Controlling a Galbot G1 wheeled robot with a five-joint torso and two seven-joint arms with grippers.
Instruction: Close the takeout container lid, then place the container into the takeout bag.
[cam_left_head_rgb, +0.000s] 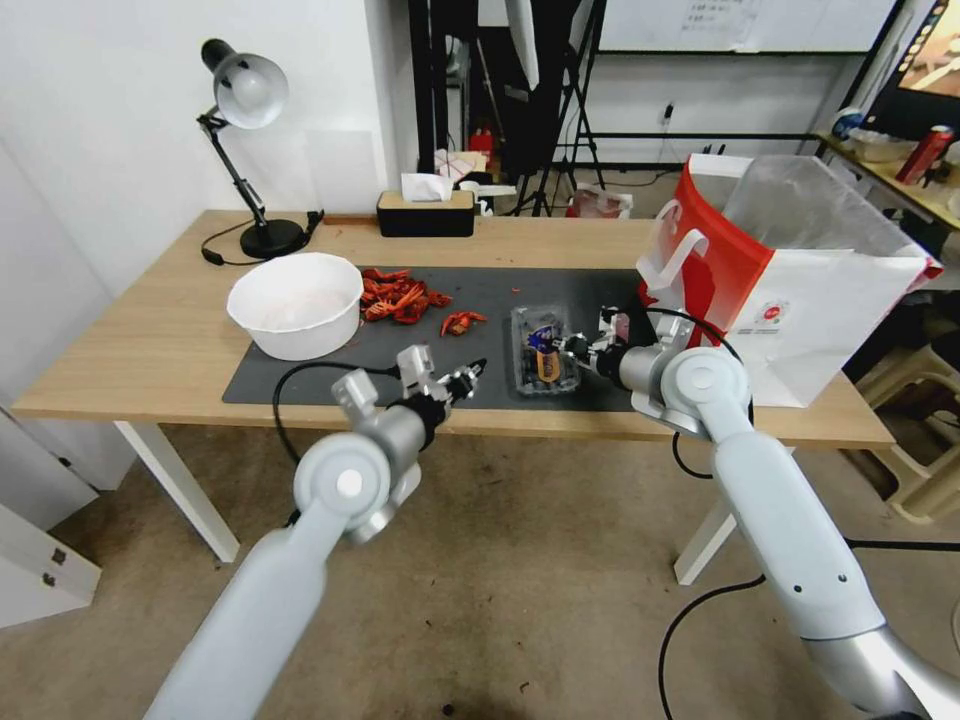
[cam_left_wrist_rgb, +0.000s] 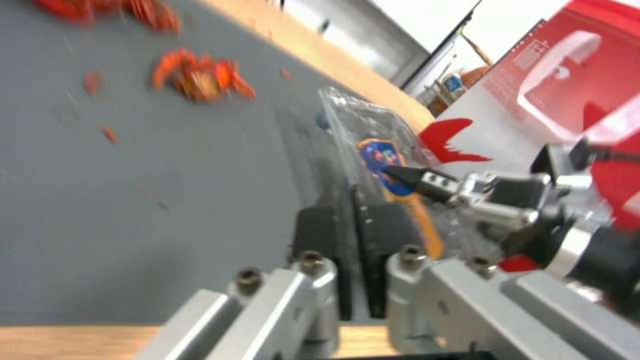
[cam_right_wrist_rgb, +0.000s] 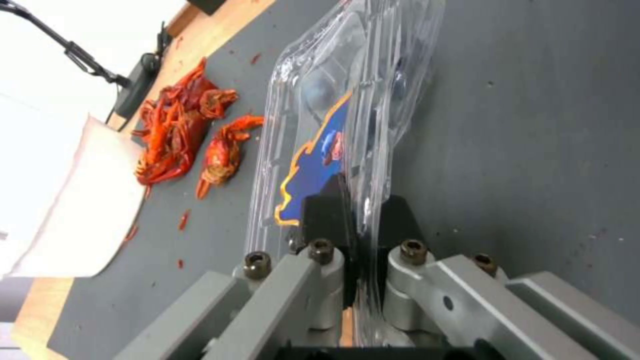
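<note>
Right now the right gripper (cam_left_head_rgb: 578, 346) was clenched on the takeout container's (cam_left_head_rgb: 541, 350) near-right rim, long axis near-far, takeout bag (cam_left_head_rgb: 790, 290) just right; left gripper (cam_left_head_rgb: 470, 377) closed empty, left of it.

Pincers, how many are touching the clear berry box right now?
1: the right pincer grips the takeout container at its edge. The left pincer hovers shut beside it, over the mat.

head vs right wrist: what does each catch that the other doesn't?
Head alone: the takeout bag standing at the table's right end, the desk lamp's shade, and the left gripper shut, near the mat's front edge. Right wrist alone: the right gripper pinching the clear plastic edge. Both: the takeout container, crayfish, white bowl.
</note>
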